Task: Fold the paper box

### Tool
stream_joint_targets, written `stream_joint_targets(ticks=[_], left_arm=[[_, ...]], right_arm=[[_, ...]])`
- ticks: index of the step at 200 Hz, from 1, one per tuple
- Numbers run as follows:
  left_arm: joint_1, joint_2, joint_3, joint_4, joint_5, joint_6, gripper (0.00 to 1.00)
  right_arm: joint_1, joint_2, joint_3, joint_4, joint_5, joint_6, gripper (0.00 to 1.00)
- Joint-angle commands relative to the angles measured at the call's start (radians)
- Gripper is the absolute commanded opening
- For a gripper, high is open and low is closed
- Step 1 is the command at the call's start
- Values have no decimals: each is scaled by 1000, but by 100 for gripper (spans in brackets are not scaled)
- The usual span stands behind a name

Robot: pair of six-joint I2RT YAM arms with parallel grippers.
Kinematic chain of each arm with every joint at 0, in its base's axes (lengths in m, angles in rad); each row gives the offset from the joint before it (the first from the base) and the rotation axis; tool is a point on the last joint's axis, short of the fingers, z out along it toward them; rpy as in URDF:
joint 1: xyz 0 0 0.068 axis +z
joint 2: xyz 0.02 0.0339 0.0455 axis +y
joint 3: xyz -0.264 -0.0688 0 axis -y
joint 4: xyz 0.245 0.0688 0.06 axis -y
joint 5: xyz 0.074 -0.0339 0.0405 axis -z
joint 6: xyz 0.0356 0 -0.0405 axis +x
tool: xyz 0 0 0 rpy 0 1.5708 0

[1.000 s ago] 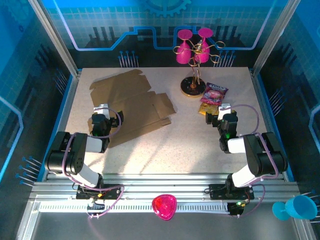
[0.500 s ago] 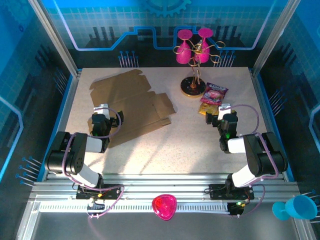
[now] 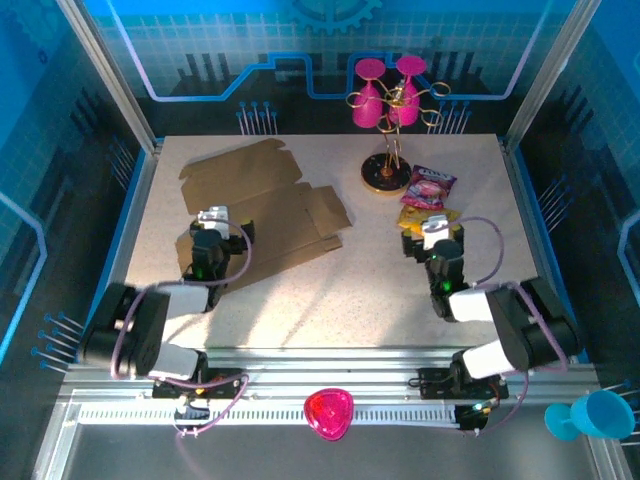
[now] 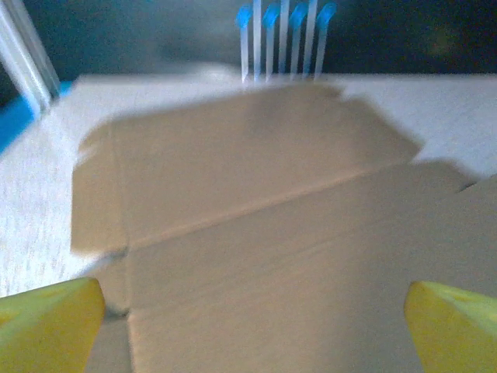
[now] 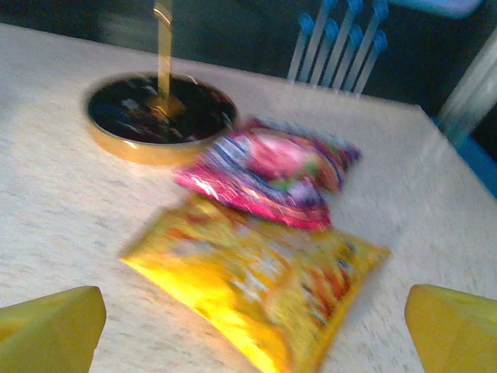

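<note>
The paper box (image 3: 265, 210) is a flat brown die-cut cardboard sheet with flaps, lying at the left centre of the table. My left gripper (image 3: 213, 219) hovers over its near left part, jaws wide open; the left wrist view has the sheet (image 4: 264, 225) with its creases spread beneath and beyond my yellow fingertips (image 4: 46, 322). My right gripper (image 3: 433, 231) is open at the right, just short of the snack bags, far from the cardboard, with nothing between its fingers (image 5: 458, 326).
A yellow snack bag (image 5: 264, 291) and a purple one (image 5: 272, 171) lie in front of the right gripper. Behind them a gold stand (image 3: 387, 175) holds pink glasses (image 3: 385, 95). A pink cup (image 3: 328, 412) and a blue cup (image 3: 590, 414) sit off the table's near edge.
Both arms have shifted: the left gripper moved right and slightly forward over the cardboard, the right gripper moved left and slightly back. The cardboard has not moved.
</note>
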Motion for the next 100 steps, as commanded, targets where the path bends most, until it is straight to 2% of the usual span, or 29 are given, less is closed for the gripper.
stream_joint_targets(ticks=[1,3,10,14,19,30,37,44,55,61,70,81,100], left_arm=[[-138,-224,109,-209,-238,23,99],[-149,-239,132,-252,-256,17,99],[-190,-269,235,-406,-340,-40,99],[-205,-278,308,-517,-394,-103,99],[-210,-283,422,-724,-441,-236,99],[-185,-270,685,-1208,-372,-568,99],[-164,-250,800,-1423,-314,-731,99],[-118,-244,832,-1441,-212,-782,99],[-3,-256,817,-1365,128,-801,99],[28,-264,809,-1355,226,-845,99],[31,-271,816,-1394,256,-890,99],[31,-267,833,-1469,298,-903,95],[31,-248,834,-1612,350,-909,77]], right_arm=[[78,-235,132,-70,191,-92,100],[83,-255,156,-86,198,-82,100],[92,-314,276,-312,234,-2,100],[91,-338,365,-475,245,77,100],[80,-362,476,-690,197,174,100],[12,-367,707,-1078,-37,368,100],[-21,-356,785,-1209,-95,514,100],[-58,-344,800,-1255,-133,641,100],[-156,-336,806,-1277,-366,724,100],[-183,-330,813,-1287,-438,738,100],[-172,-323,846,-1373,-409,760,98],[-146,-313,872,-1468,-377,819,80],[-114,-296,806,-1465,-491,961,62]])
